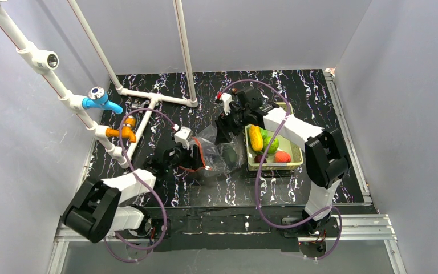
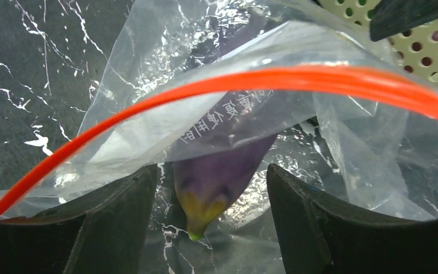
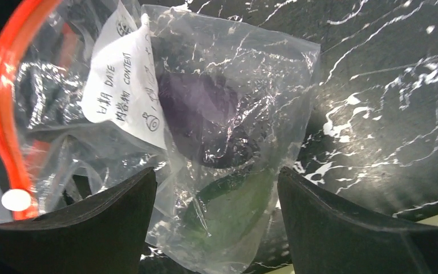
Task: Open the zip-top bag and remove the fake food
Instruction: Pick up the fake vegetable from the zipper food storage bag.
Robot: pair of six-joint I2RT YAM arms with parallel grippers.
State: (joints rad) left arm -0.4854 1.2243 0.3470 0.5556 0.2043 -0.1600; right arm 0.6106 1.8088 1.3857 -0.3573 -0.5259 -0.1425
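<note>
The clear zip-top bag [image 1: 219, 149] lies on the black marbled table, its red-orange zipper strip [image 2: 296, 80] arched wide at the mouth. My left gripper [image 2: 211, 168] is open at that mouth, and the yellow-green tip of a purple eggplant [image 2: 217, 177] sits between its fingers without touching them. My right gripper [image 3: 215, 170] is open over the bag's closed end. There a dark green piece [image 3: 234, 205] shows through the plastic, below the eggplant [image 3: 199, 114] and a white label [image 3: 125, 85]. Other fake food lies in the basket: a yellow piece [image 1: 255, 137], a green fruit [image 1: 271, 144] and a tomato [image 1: 282, 156].
The yellow-green perforated basket [image 1: 274, 167] stands just right of the bag, and its wall shows at the top right of the left wrist view [image 2: 433, 51]. A white pipe frame [image 1: 148, 97] with a blue fitting [image 1: 100, 100] and an orange one [image 1: 126, 130] stands at the back left. Grey walls enclose the table.
</note>
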